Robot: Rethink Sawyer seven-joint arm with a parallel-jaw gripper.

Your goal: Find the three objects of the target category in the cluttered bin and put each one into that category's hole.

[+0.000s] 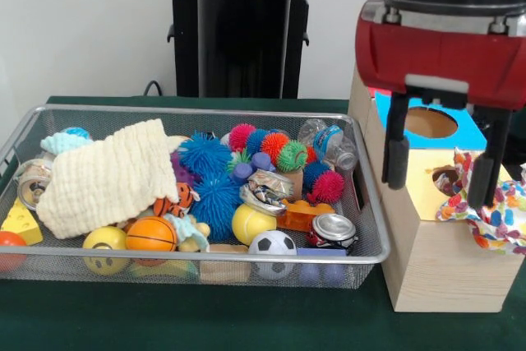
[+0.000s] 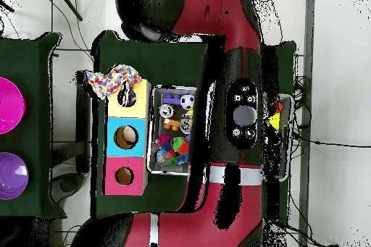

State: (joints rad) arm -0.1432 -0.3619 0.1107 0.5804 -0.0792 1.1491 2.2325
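My gripper [image 1: 440,193] hangs open over the wooden box [image 1: 436,265], with nothing between its fingers. A multicoloured patterned cloth [image 1: 493,215] lies bunched beside the hole in the box's yellow panel [image 1: 427,191] and spills over the box's right edge, just by one finger [image 1: 486,172]. From overhead the same cloth [image 2: 111,81] sits at the yellow end of the box [image 2: 138,88]. In the wire bin [image 1: 374,256] a cream waffle cloth [image 1: 107,174] is draped over the left half of the clutter.
The bin also holds spiky balls [image 1: 205,158], a soccer ball [image 1: 273,244], a small basketball [image 1: 150,234], crushed cans [image 1: 333,229] and a plastic bottle [image 1: 329,141]. The box has blue [image 1: 464,125] and red panels with holes. Overhead, two bowls [image 2: 11,106] stand on a side table.
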